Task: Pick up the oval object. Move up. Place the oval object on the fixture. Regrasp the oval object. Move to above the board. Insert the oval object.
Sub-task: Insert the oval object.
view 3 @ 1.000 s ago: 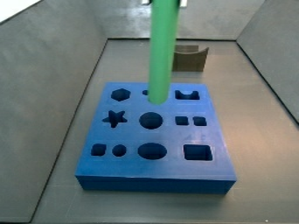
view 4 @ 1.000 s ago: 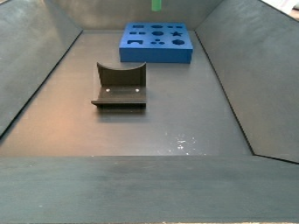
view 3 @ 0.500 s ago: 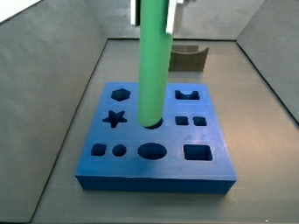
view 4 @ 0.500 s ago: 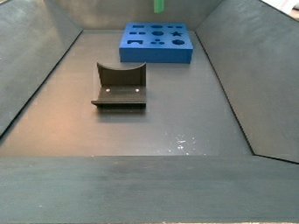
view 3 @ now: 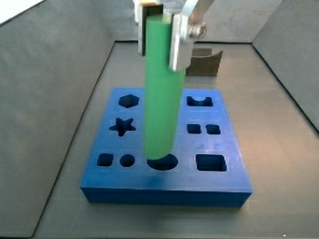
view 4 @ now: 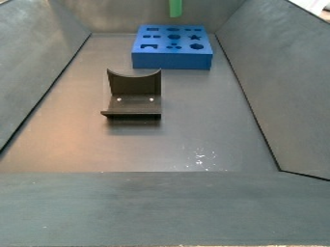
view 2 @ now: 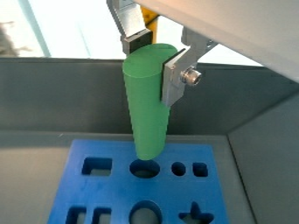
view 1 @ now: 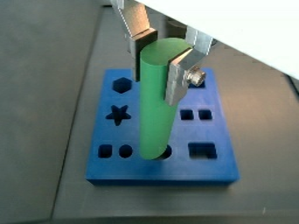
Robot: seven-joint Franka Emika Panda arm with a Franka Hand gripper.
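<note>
The oval object [view 3: 159, 93] is a bright green rod held upright. My gripper [view 3: 169, 23] is shut on its upper end, high over the blue board [view 3: 225, 142]. Both wrist views show the silver fingers [view 1: 177, 77] clamping the rod [view 1: 158, 105] from two sides. The rod's lower end hovers above the board, near the oval hole in its front row [view 2: 143, 166]. The olive-brown fixture [view 4: 133, 96] stands empty, apart from the board [view 4: 175, 60], and shows behind it in a side view [view 3: 206, 63].
Grey walls [view 3: 50, 140] enclose the floor [view 4: 154, 145] on all sides. The board has other cut-outs around the rod: a star [view 3: 121, 127], a hexagon [view 3: 129, 97] and a square [view 3: 214, 163].
The rod has moved from over the board's middle round hole towards the front row and down. The gripper has come down into the side view.
</note>
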